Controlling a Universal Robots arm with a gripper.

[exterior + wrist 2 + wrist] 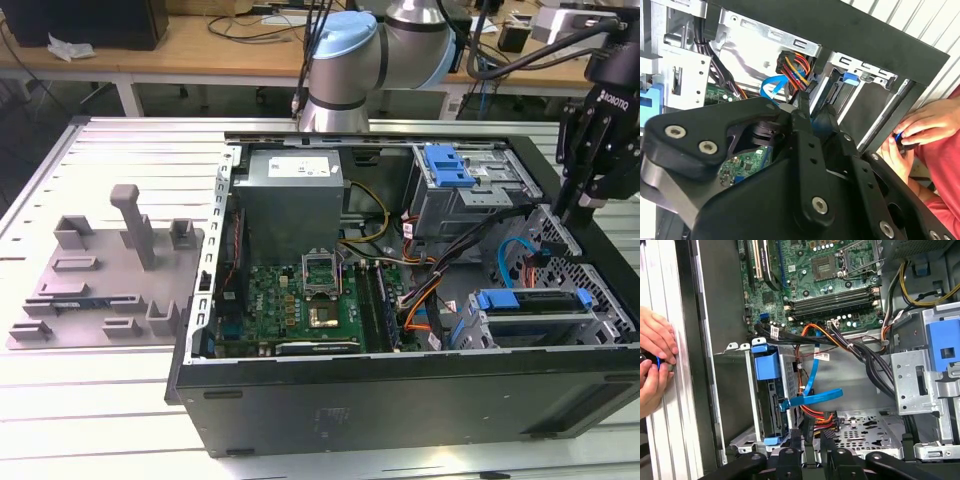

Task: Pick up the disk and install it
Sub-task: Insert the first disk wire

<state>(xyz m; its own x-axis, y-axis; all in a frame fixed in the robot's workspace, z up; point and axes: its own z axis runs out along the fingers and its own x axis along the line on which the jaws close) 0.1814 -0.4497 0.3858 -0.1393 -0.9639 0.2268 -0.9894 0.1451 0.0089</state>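
The computer case (400, 400) lies on its side with the open face up, which I judge is so the gripper (583, 205) can reach the bays from above. The gripper hangs over the case's drive end, its fingers apparently closed on the rim.

Under it and a little toward the case's near wall sits the drive cage (600, 290), and the disk (525, 300) is in that cage. In the first wrist view the disk (765, 367) stands on edge in its slot, off to one side of the fingertips and beyond them, with the blue carrier facing out. To me it looks seated, not loose.

In the first wrist view the gripper (812, 437) has its fingers (799, 440) partly closed, with a small gap between them, apparently gripping the edge of the case wall. A blue data cable (812, 390) loops just beyond the tips, clear of them.

Outside the case wall beside the disk, a person's hands (655, 360) hold some small dark item I can't identify.
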